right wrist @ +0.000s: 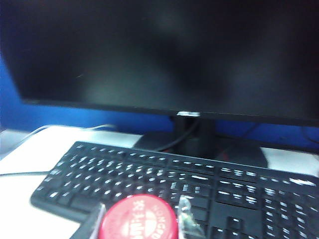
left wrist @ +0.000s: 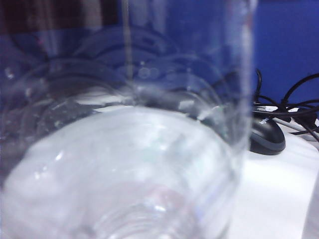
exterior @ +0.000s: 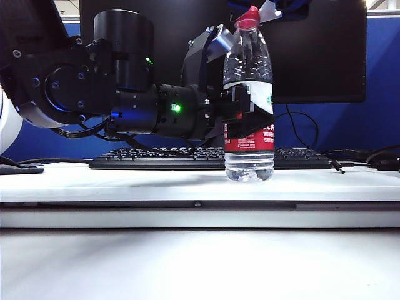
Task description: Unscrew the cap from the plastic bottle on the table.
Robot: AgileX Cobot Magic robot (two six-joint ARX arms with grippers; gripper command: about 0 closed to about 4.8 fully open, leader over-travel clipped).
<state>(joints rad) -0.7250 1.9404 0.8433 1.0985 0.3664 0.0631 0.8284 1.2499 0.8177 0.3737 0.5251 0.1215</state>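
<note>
The plastic bottle [exterior: 249, 100] is seen standing upright on the raised shelf step of the white table [exterior: 125, 181], just in front of the black keyboard [exterior: 156, 159]. It is tall and clear, with water visible through its ridged base and through the rounded shoulder. A white-and-red label is wrapped around its middle, white above and red below with small print. The red cap [exterior: 249, 17], ribbed on its sides, is seated on the neck; embossed lettering is visible on its top in the right wrist view [right wrist: 137, 219].

The left hand [exterior: 240, 115] is closed on the bottle's body at label height, its dark fingers pressed against both sides. In the left wrist view the clear wall of the bottle [left wrist: 124, 149] fills nearly the whole picture, with a dark mouse [left wrist: 266, 137] and cables beyond it on the table.

The right hand [right wrist: 142, 219] is placed at the cap from the side, its fingertips [right wrist: 187, 214] lying close on either side of it; whether they are pressing on it cannot be told. A dark monitor [right wrist: 159, 55] stands behind the keyboard.
</note>
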